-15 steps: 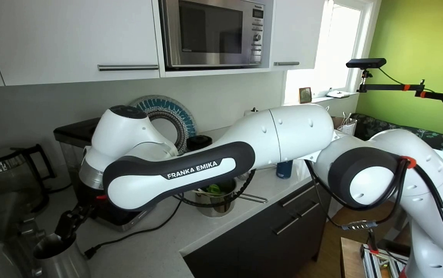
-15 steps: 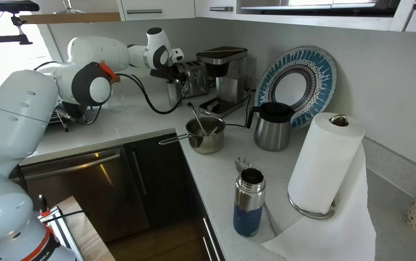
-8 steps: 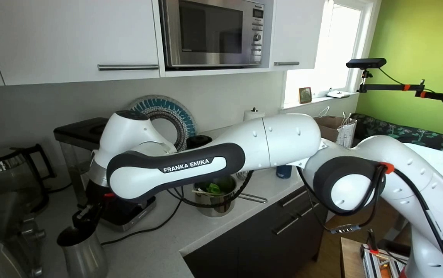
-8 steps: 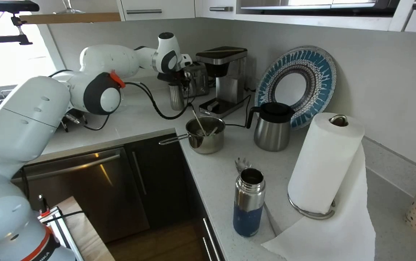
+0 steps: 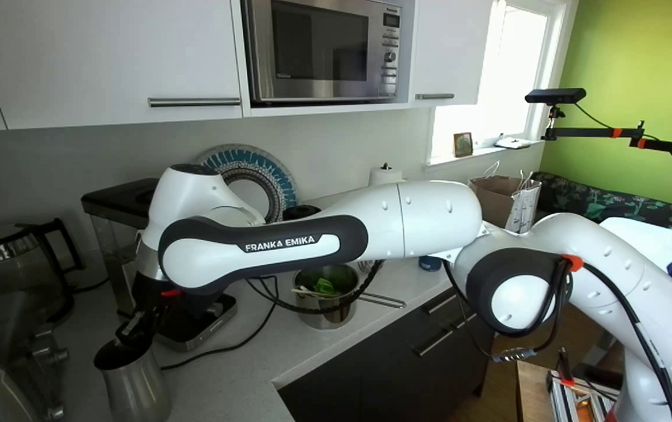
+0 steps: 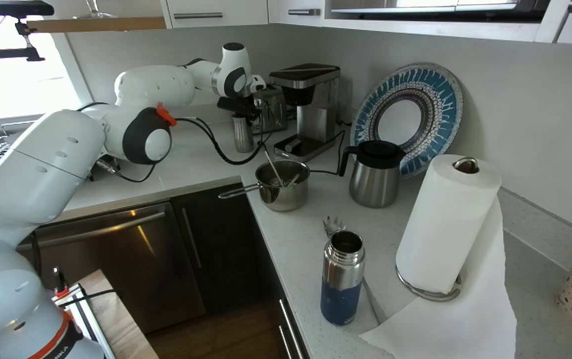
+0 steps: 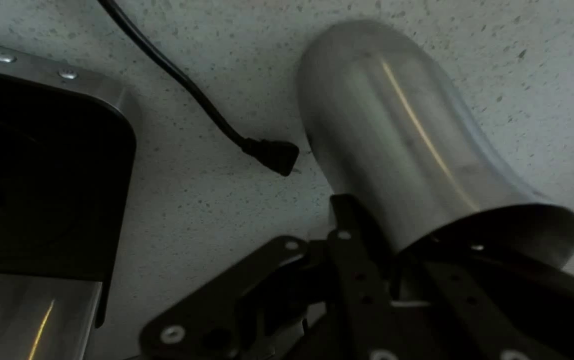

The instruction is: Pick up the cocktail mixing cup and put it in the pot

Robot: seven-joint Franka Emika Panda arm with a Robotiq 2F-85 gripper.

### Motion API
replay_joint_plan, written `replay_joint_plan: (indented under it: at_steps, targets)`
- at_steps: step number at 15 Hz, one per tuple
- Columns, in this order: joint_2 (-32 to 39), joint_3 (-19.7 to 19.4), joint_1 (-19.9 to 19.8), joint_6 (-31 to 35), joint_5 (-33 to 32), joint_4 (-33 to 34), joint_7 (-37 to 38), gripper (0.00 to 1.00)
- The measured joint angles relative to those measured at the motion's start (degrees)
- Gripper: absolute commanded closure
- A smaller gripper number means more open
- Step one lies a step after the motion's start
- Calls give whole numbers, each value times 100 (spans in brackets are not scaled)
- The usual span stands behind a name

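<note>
The tall shiny steel cocktail mixing cup (image 7: 392, 115) shows in all views, mouth up by the toaster in both exterior views. My gripper (image 7: 392, 245) pinches its wall at the rim, one finger along the outside and the other inside the mouth, where its tip is hidden. In an exterior view the dark fingers reach down over the rim of the cup (image 5: 139, 384). Whether its base touches the counter I cannot tell. The low steel pot (image 6: 288, 199) sits near the counter edge, thin handle outward, with sticks and something green inside the pot (image 5: 327, 319).
A coffee machine (image 6: 313, 119) and a toaster (image 6: 273, 107) stand close to the cup. A loose black cord plug (image 7: 274, 152) lies beside it. Farther along are a steel jug (image 6: 375, 179), a blue-based bottle (image 6: 343, 284) and a paper towel roll (image 6: 440, 229).
The gripper and the cup have shifted together, rightward in both exterior views, quickly at first and then only slightly. The arm's elbow has sunk lower. The pot has stayed where it was.
</note>
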Motion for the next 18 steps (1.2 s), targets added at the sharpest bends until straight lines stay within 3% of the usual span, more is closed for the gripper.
replay_joint_plan:
  at_steps: [5,8,9,13,14,18]
  targets:
    - [-450,-114,242,-558,-312,92,137,97]
    - [-939,-474,551,-579,-875,-58,967,97]
    - [-1145,-582,648,-553,-1013,-189,1310,88]
    - [-1777,-790,820,-424,-1223,-797,2044,88]
    - [-1818,-806,820,-408,-1224,-873,2057,97]
    - [-1855,-841,815,-431,-1223,-947,2186,97]
